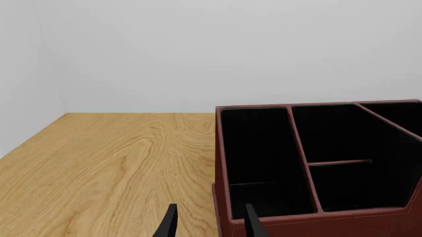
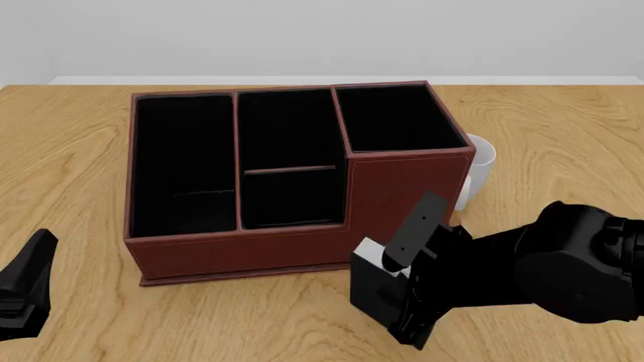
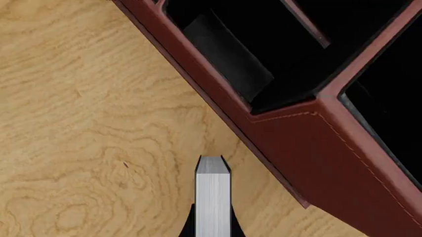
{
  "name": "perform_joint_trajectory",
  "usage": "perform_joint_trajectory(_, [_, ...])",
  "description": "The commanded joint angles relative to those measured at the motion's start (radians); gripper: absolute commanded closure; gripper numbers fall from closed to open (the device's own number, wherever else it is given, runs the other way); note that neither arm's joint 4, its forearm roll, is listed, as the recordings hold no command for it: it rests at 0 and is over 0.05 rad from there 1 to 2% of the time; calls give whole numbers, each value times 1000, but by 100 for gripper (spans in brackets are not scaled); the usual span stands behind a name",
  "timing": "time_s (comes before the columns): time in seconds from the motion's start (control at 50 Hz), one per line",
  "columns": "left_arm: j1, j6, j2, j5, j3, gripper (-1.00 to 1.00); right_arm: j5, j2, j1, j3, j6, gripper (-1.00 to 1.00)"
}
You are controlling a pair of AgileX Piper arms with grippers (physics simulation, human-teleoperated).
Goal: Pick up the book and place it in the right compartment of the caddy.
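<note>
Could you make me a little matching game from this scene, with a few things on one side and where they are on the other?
Things:
1. book
2. white mug
3. left gripper
4. right compartment

Places or states:
A. behind the caddy's right end
B. open, near the table's front left
C. empty, with the tallest walls
D. clamped in the right gripper

Pairs: 1-D, 2-A, 3-B, 4-C

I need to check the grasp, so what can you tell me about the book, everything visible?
The book is a small thin black hardcover with plain covers and white page edges. The right gripper is shut on it, holding it upright on edge over the table, just in front of the caddy. It looks clear of the caddy's wall; whether it touches the table cannot be told.
</note>
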Motion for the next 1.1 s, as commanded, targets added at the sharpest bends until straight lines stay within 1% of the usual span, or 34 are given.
perform_joint_trajectory(0.02, [0,0,0,0,0,-100,96,-61,50,-34,40,100])
perform_joint_trajectory(0.22, [0,0,0,0,0,-100,165,-135,36,-58,23,100])
perform_joint_trajectory(0.32, [0,0,0,0,0,-100,207,-179,39,-74,40,100])
perform_joint_trajectory(0.52, [0,0,0,0,0,-100,272,-234,40,-99,48,100])
perform_joint_trajectory(0.56, [0,0,0,0,0,-100,296,-245,57,-112,60,100])
perform_joint_trajectory(0.66, [0,0,0,0,0,-100,335,-265,62,-137,64,100])
perform_joint_trajectory(0.74, [0,0,0,0,0,-100,366,-281,58,-168,60,100])
perform_joint_trajectory(0.76, [0,0,0,0,0,-100,386,-290,51,-188,50,100])
perform_joint_trajectory(0.9, [0,0,0,0,0,-100,431,-307,42,-238,44,100])
perform_joint_trajectory(0.96, [0,0,0,0,0,-100,474,-319,30,-289,24,100])
perform_joint_trajectory(1.02, [0,0,0,0,0,-100,496,-325,18,-316,10,100])
perform_joint_trajectory(1.06, [0,0,0,0,0,-100,511,-324,21,-337,14,100])
perform_joint_trajectory(1.1, [0,0,0,0,0,-100,521,-325,12,-351,0,100])
